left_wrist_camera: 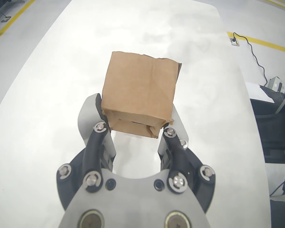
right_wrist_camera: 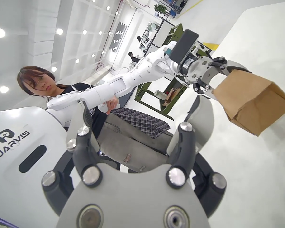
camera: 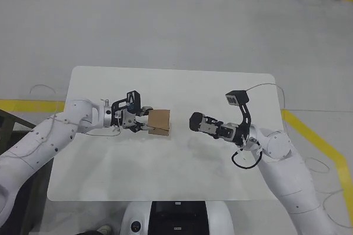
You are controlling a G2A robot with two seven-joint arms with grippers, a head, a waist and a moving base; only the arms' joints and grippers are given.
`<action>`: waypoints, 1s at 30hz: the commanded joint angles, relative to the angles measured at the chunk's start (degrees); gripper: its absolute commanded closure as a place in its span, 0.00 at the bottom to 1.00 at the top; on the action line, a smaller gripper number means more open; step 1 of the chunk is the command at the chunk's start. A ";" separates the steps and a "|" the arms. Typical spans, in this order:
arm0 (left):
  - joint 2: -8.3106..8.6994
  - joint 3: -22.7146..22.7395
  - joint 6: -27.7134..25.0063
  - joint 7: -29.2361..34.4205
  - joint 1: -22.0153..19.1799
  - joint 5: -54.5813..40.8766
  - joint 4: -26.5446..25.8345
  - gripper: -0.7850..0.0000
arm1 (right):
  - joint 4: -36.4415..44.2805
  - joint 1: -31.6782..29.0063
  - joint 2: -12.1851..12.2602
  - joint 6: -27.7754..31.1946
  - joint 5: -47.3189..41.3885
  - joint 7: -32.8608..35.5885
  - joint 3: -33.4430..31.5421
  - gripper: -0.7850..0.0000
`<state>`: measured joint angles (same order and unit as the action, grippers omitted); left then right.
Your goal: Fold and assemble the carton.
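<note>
Left wrist view puts the carton just ahead of the camera: a small brown box, already squared up, near the middle of the white table. Its underside hangs well above the surface. The end facing this camera shows inner flaps folded in, with a dark slit between them and ragged corners, so that end looks only partly closed. The left gripper is clamped on this end, one finger on each side wall. This grip probably serves to keep the box square and steady and to point its far end across the table. The right gripper hangs opposite that far end, near it but apart, with its fingers spread wide and nothing between them. It appears to be drawing back from the box. The box seems mostly assembled; what remains is likely tucking the last flaps, and a hard squeeze could buckle the thin walls.
</note>
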<state>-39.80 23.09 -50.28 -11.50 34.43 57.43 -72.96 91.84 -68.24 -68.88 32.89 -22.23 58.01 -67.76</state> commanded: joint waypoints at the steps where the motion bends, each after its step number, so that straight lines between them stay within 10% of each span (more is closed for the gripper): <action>1: -2.05 -0.90 -0.05 -0.40 -0.89 1.01 2.70 0.71 | 1.58 -0.77 0.29 0.67 1.14 -0.22 -1.19 0.04; 12: -9.98 -3.57 -2.38 -3.05 -3.45 5.16 14.83 0.69 | 5.83 -3.91 1.45 1.45 4.10 -1.69 -5.34 0.00; 14: -10.94 -3.69 -2.67 -3.36 -3.68 5.91 16.33 0.58 | 5.95 -4.16 1.58 1.64 4.58 -1.92 -5.61 0.00; 17: -12.02 -3.60 -3.19 -4.14 -3.92 6.98 18.19 0.07 | 6.08 -4.31 1.73 1.82 5.27 -2.01 -5.65 0.00; 30: -9.71 3.05 -7.49 -12.13 -2.47 9.54 17.25 0.00 | 3.02 -1.94 2.15 8.54 18.08 -5.73 -5.98 0.00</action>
<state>-50.12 25.18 -57.27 -22.86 31.53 67.16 -55.06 95.39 -70.43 -66.73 40.62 -6.40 53.07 -73.68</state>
